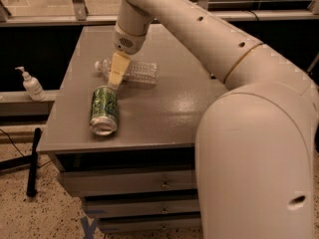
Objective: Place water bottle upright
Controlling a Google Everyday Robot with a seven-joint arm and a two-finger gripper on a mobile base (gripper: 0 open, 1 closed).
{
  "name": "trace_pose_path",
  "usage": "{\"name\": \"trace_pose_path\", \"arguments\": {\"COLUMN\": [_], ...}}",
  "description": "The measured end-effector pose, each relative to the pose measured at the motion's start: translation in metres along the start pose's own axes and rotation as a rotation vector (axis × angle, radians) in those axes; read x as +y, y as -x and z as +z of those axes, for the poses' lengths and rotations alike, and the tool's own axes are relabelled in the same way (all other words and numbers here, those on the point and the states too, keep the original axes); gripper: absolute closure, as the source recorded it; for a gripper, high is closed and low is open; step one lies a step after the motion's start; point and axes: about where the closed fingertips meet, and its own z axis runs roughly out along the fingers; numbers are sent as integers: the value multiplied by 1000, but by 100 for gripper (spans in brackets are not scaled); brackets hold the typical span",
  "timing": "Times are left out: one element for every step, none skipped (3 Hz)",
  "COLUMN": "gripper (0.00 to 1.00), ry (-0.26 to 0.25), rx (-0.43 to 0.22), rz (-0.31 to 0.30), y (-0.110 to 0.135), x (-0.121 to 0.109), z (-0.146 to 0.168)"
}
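Some of the lying water bottle [140, 72] hides behind the fingers [118, 71]; their grip cannot be told.

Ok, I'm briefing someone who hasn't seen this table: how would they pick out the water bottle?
On the grey cabinet top, look toward the far left, where the gripper hangs. The water bottle lies on its side behind it, clear and ribbed with a white cap, unlike the green can lying nearer the front.

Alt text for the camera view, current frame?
The gripper hangs at the neck end of the water bottle, which lies on its side on a grey table. A green can lies beside it, nearer the camera.
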Motion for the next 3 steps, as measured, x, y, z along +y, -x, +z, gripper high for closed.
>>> {"name": "trace_pose_path", "arguments": {"gripper": [0,0,0], "ry": [11,5,-9], "rx": [55,116,144], "rz": [11,8,8], "y": [-7,-11,-12], "x": [-2,-4,-6], "z": [4,6,5]}}
